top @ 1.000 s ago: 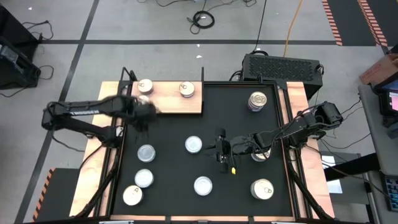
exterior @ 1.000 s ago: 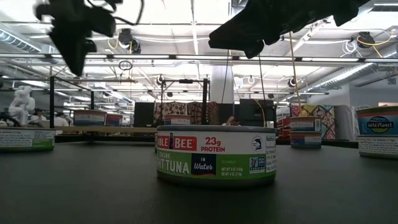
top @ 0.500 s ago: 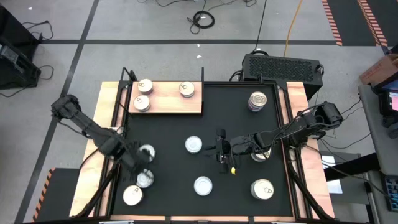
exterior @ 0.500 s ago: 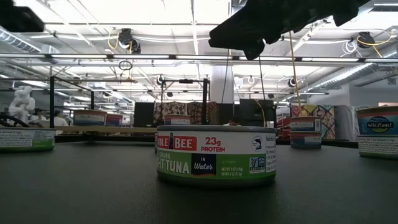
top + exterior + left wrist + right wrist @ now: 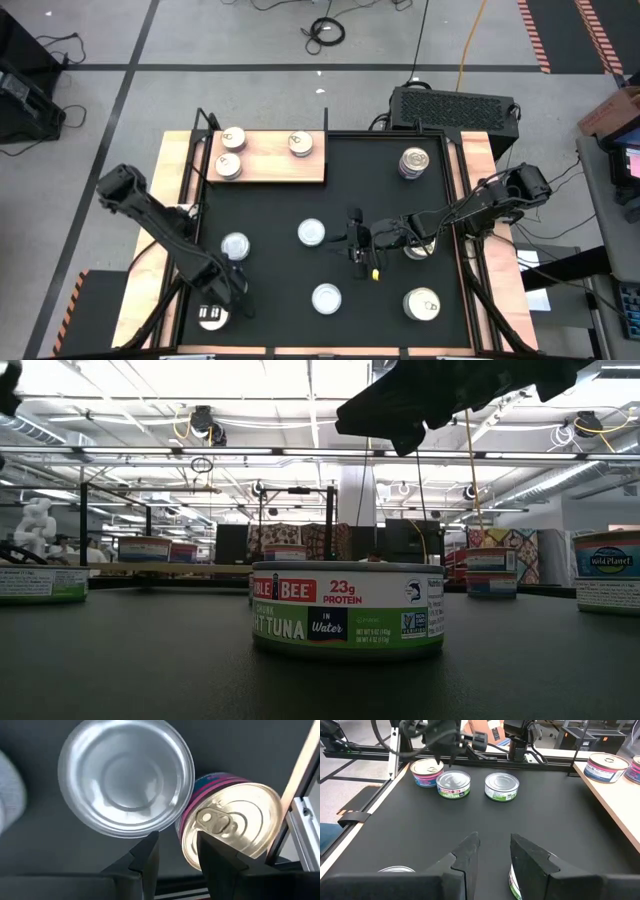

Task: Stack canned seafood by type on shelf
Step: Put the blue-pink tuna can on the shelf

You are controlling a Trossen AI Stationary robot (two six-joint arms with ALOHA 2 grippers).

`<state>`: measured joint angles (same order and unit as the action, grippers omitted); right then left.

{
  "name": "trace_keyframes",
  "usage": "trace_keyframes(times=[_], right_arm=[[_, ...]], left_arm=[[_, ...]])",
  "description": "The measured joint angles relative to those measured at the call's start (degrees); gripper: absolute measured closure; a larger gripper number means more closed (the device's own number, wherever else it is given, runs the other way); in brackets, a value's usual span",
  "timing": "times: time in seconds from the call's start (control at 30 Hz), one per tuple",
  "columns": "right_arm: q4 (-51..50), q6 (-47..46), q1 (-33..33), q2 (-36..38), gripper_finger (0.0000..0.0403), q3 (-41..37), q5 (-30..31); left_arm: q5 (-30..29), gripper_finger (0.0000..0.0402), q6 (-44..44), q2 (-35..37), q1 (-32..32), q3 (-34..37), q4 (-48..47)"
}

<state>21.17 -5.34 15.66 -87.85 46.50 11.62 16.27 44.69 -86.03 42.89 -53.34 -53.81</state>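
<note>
Here, the left gripper [image 5: 232, 291] hangs low over the near left corner of the black mat [image 5: 330, 190]. Its fingers [image 5: 145, 857] are spread apart and hold nothing. Right under it sit two tins, a silver tin [image 5: 126, 776] and a gold-lid tin [image 5: 231, 827] with a pink label, just beside each other. I think the step now is picking one of these two. Next, the gripper should line up over one tin, go down around it and close.

Farther up the mat, the right gripper [image 5: 358, 243] waits in the middle, fingers [image 5: 466, 856] apart and empty, with more tins around it.

Farthest away from the left gripper is the wooden shelf [image 5: 270, 165], at the far left edge of the mat. Three tins [image 5: 229, 166] already sit on it.
</note>
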Motion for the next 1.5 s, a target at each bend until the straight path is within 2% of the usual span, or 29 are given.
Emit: trace_keyframes(times=[0.23, 0.57, 0.93, 1.07, 1.27, 1.5], right_arm=[[0.0, 0.0, 0.14, 0.0, 0.0298, 0.0, 0.0], [-0.04, 0.0, 0.18, 0.0, 0.0298, 0.0, 0.0], [-0.04, 0.0, 0.19, 0.0, 0.0298, 0.0, 0.02], [-0.04, 0.0, 0.2, 0.0, 0.0298, 0.0, 0.02], [-0.04, 0.0, 0.2, 0.0, 0.0298, 0.0, 0.02], [-0.04, 0.0, 0.2, 0.0, 0.0298, 0.0, 0.02]], left_arm=[[3.37, 0.0269, -0.01, -0.73, 0.0, 0.26, 2.33], [3.26, 0.0269, 0.02, -0.97, -0.06, 2.5, 2.71], [6.3, 0.0272, -0.04, -0.91, -0.17, 4.26, 5.85], [6.61, 0.0304, -0.12, -0.91, -0.17, 4.26, 6.07], [6.84, 0.039, -2.08, -0.91, -0.17, 4.18, 5.98], [6.82, 0.0399, -3.28, -0.4, -0.2, 4.28, 6.0]])
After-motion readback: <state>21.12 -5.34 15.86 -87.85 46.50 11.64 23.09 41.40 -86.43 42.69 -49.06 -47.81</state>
